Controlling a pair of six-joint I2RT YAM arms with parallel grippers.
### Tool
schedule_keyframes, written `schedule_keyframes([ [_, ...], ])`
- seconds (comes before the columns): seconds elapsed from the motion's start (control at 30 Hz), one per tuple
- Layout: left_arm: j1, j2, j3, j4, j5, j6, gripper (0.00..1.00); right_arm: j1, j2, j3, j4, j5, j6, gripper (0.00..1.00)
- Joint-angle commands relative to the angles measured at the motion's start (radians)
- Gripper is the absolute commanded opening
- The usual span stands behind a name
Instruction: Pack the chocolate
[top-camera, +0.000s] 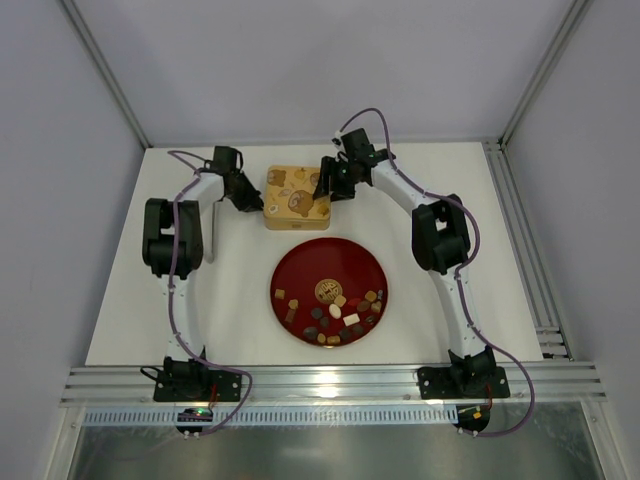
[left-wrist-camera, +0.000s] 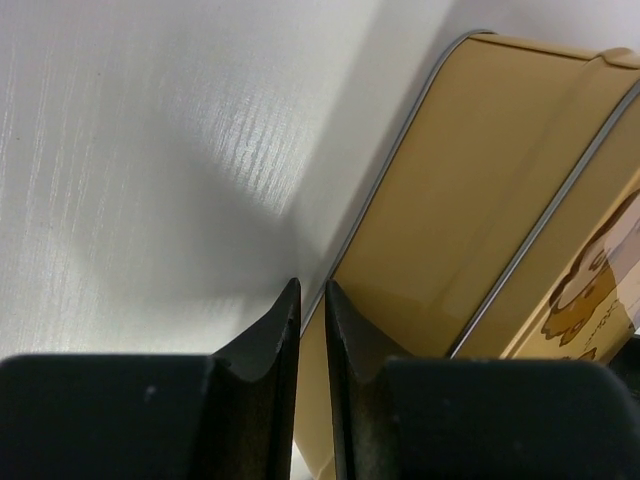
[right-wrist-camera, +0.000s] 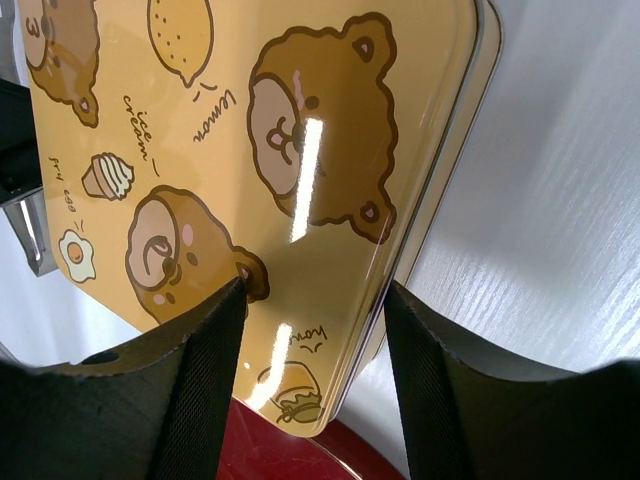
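White tabletop (top-camera: 505, 270) (faint wood grain) inside plain pale grey walls (top-camera: 300, 60); 2 metal corner posts (top-camera: 105, 75) behind, a ribbed metal rail (top-camera: 330, 383) along its near edge.

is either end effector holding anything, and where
Nothing looks held. The right end effector is open astride the edge of the tin; the left end effector is nearly shut beside its wall.

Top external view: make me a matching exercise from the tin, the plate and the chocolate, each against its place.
Things: 1 gold tin; 2 red plate; 3 chocolate.
Places: A spread mostly over the plate's near half; B central, nearer the robot than the tin; C farthest from the robot, between both arms' jaws, lid on.
Pairs: 1-C; 2-B; 3-A.
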Motion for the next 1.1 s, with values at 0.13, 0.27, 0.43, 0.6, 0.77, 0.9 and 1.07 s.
schedule_keyframes([
  [0.13, -0.031, -0.088, -0.039, 0.06, 0.026, -0.021, 0.13, 0.025, -0.055, 0.069, -0.06, 0.078, -0.057, 0.62],
  [0.27, -0.027, -0.094, -0.05, 0.062, 0.026, -0.016, 0.14, 0.033, -0.058, 0.076, -0.075, 0.108, -0.069, 0.68],
  [0.43, -0.024, -0.099, -0.044, 0.066, 0.038, -0.018, 0.16, 0.039, -0.062, 0.079, -0.078, 0.121, -0.078, 0.7],
  [0.6, -0.025, -0.095, -0.039, 0.068, 0.053, -0.02, 0.16, 0.054, -0.052, 0.103, -0.104, 0.149, -0.106, 0.74],
  [0.77, -0.021, -0.102, -0.042, 0.069, 0.049, -0.012, 0.19, 0.065, -0.042, 0.116, -0.12, 0.177, -0.118, 0.77],
  [0.9, -0.001, -0.108, -0.047, 0.069, 0.055, -0.013, 0.22, 0.065, -0.045, 0.111, -0.124, 0.193, -0.123, 0.78],
  [1.07, 0.03, -0.118, -0.045, 0.068, 0.064, -0.007, 0.25, 0.063, -0.032, 0.131, -0.138, 0.201, -0.126, 0.8],
])
